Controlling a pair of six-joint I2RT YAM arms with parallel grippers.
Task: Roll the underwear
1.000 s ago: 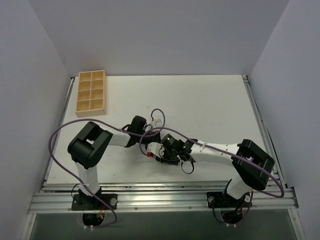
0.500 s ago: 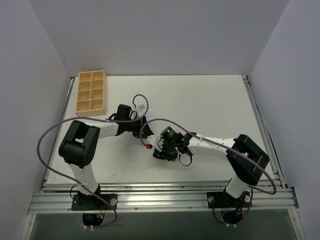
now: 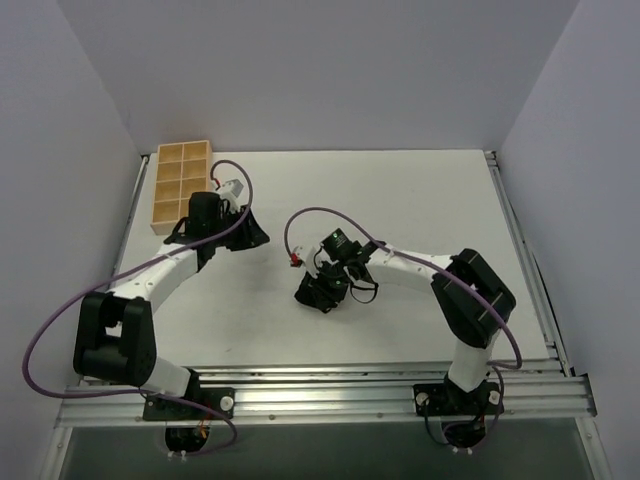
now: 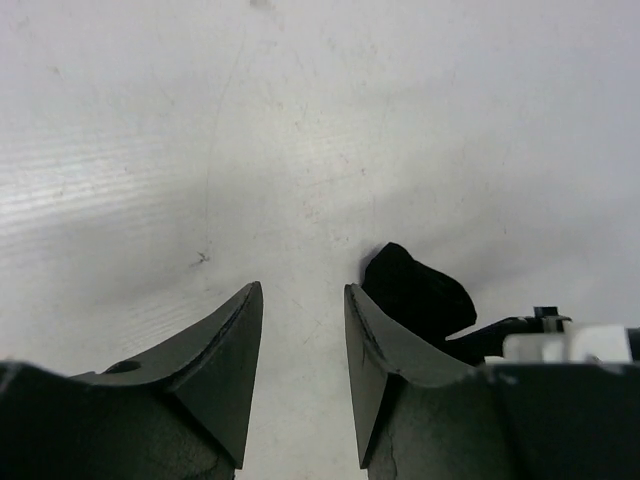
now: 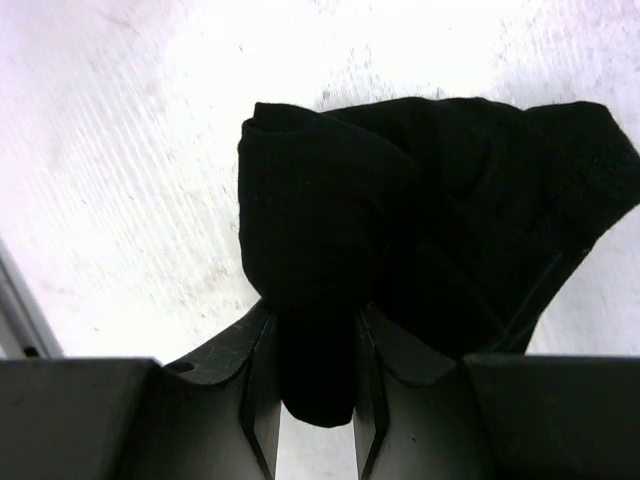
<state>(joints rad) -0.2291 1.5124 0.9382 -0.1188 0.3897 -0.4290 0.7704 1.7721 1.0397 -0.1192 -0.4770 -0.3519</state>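
Observation:
The underwear [image 5: 400, 200] is a bunched black bundle lying on the white table, at the centre in the top view [image 3: 310, 294]. My right gripper [image 5: 312, 315] is shut on it, a fold of the fabric pinched between both fingers; from above this gripper [image 3: 322, 284] sits over the bundle. My left gripper [image 3: 254, 236] stands apart to the upper left, open, with only bare table between its fingers [image 4: 300, 290]. Past its right finger, the left wrist view shows the underwear [image 4: 415, 290] as a dark lump. No waistband shows.
A tan wooden compartment tray [image 3: 157, 190] sits at the back left, just beyond the left arm. Purple cables loop over both arms. Metal rails run along the near and right table edges.
The left gripper has let go and drawn back from the bundle, up and left toward the tray, its jaws opening. The right gripper kept its hold and shifted slightly up and left.

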